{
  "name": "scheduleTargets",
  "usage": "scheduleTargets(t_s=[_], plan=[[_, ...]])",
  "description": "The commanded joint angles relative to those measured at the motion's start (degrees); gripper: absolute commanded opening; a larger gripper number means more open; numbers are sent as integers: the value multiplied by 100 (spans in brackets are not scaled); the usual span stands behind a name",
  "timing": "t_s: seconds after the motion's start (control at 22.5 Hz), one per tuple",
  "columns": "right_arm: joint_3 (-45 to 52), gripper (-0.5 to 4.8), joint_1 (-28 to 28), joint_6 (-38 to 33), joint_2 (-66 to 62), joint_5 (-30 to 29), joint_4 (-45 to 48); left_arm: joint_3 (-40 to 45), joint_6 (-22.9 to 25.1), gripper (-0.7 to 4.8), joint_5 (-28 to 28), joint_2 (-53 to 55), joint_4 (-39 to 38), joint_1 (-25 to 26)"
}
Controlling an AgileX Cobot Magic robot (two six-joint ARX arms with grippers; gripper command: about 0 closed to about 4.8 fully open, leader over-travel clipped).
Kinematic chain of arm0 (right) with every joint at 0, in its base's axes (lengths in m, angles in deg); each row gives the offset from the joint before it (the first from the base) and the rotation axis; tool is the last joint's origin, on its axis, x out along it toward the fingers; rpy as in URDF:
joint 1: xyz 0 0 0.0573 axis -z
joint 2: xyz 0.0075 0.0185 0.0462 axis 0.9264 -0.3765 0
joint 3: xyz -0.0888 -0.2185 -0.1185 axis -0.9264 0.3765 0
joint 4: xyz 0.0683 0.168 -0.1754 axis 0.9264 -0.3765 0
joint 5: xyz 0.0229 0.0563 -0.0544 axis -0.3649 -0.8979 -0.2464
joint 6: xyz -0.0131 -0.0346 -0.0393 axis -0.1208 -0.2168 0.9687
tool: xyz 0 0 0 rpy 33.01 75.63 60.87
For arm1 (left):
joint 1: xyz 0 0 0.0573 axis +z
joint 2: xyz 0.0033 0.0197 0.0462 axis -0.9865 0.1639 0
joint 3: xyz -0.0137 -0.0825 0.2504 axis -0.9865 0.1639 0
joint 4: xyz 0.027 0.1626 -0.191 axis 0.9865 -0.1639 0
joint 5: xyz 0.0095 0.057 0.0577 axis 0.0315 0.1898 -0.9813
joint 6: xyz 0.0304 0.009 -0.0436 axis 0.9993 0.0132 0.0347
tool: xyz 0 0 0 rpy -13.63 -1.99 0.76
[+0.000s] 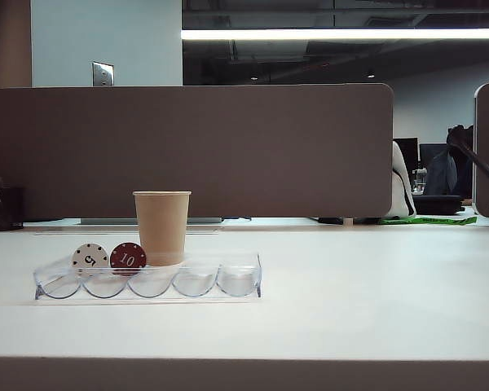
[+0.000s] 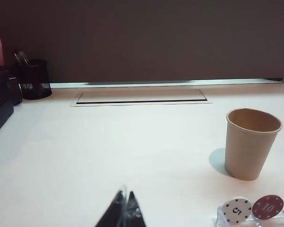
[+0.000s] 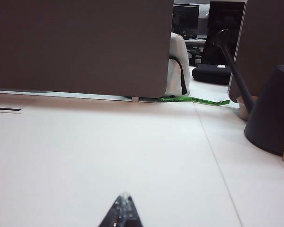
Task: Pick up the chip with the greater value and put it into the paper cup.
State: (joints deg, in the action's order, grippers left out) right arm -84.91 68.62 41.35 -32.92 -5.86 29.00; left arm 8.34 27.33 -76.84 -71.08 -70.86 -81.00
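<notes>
One tan paper cup (image 1: 162,226) stands upright on the smooth white counter (image 1: 350,293), its wall matte, tapering downward, its rim rolled. Just in front of the cup lies one clear plastic tray (image 1: 147,281) with five scalloped hollows. Two round chips stand on edge in the tray: a dark red chip (image 1: 128,258) with pale edge marks and a white "10", touching the cup's base as seen from the exterior view, and a white chip (image 1: 90,258) marked "5" just beside it on the far side from the cup. A dull brown partition (image 1: 187,147) rises behind the cup.

The left tool (image 2: 124,208) shows in its wrist view as a dark pointed tip with its two fingers pressed together, gripping nothing; the cup stands well apart from it, and the red chip (image 2: 268,206) lies well off to its side, near the cup's foot. The right tool (image 3: 122,210) is likewise closed and empty, over bare counter, with cup and chips out of its view. One black mesh pot (image 2: 34,78) sits far behind the cup.
</notes>
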Motion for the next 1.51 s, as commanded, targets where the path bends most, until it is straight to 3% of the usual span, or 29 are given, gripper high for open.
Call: scheduleTargets(t_s=[0.04,0.62,0.8,1.02,1.25,1.33,1.51], plan=[[9,-5,7,15,4,11,70,-20,-22,-5,-13,4,63,0],[0,-5,4,9,4,-98,122,-20,-26,-5,31,4,72,0],[-186,-5,0,11,2,-487,-59,-28,-24,-6,533,4,63,-2],[-1172,-5,0,20,-345,-535,-1023,-372,-17,-6,949,11,-560,-2],[-2184,-5,-81,17,-1379,-1174,-1493,-743,22,-6,1283,17,-929,-2],[-2712,-5,-302,24,-1932,-1316,-1786,-903,120,-6,1429,46,-1316,-2],[-3777,-6,-1292,197,-3333,-1381,-2170,-1215,323,-6,1864,428,-1624,-22]])
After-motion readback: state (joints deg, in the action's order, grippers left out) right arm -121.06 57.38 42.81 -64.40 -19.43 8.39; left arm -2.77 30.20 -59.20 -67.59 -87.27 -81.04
